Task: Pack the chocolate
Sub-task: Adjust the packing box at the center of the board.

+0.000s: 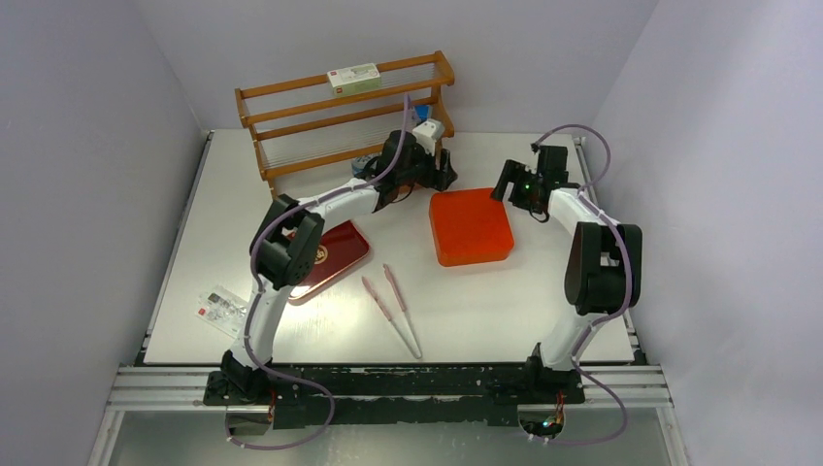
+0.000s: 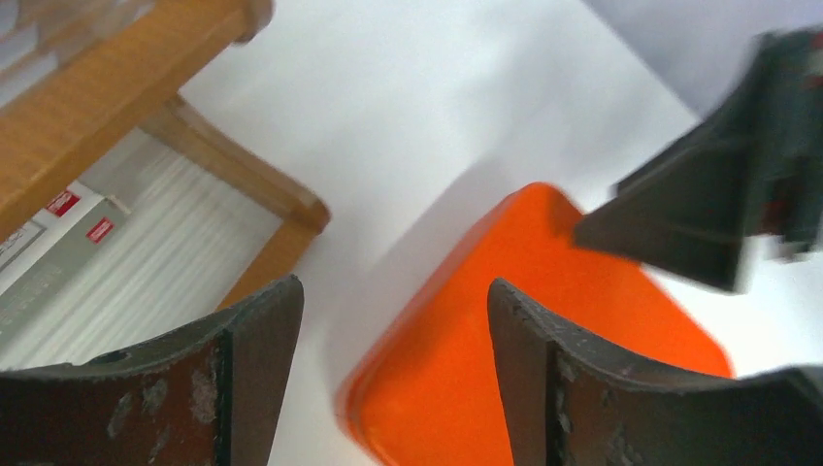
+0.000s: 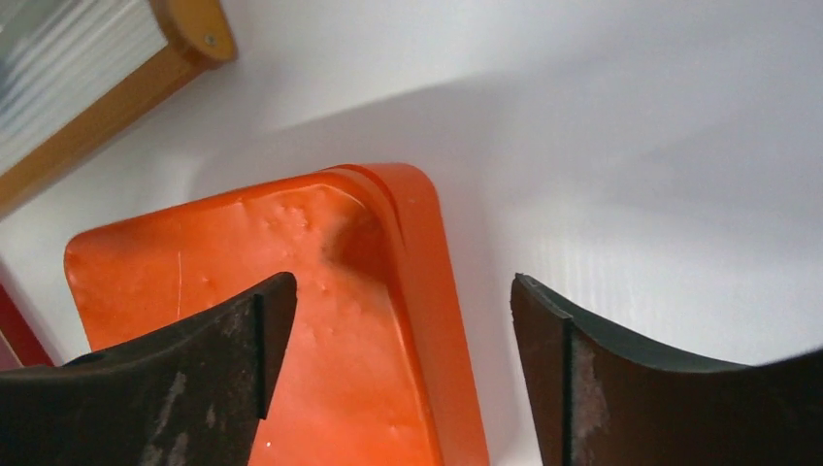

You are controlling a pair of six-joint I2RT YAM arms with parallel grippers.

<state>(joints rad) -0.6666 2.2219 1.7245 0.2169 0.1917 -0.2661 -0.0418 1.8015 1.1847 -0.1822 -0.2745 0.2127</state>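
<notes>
No chocolate pieces show in any view. An orange square box (image 1: 471,226) lies upside-down or lidded in the middle of the table, so what is in it is hidden. My left gripper (image 1: 444,177) is open and empty, just above the box's far left corner; in the left wrist view (image 2: 393,320) its jaws stand apart over the box's edge (image 2: 456,369). My right gripper (image 1: 504,184) is open and empty at the box's far right corner; in the right wrist view (image 3: 398,311) its jaws straddle the box's rim (image 3: 427,282).
A dark red tray (image 1: 328,256) with a gold emblem lies to the left under the left arm. Pink tongs (image 1: 393,306) lie in front of the box. A wooden rack (image 1: 340,116) stands at the back with a white carton (image 1: 352,78) on top. A clear packet (image 1: 221,309) lies near left.
</notes>
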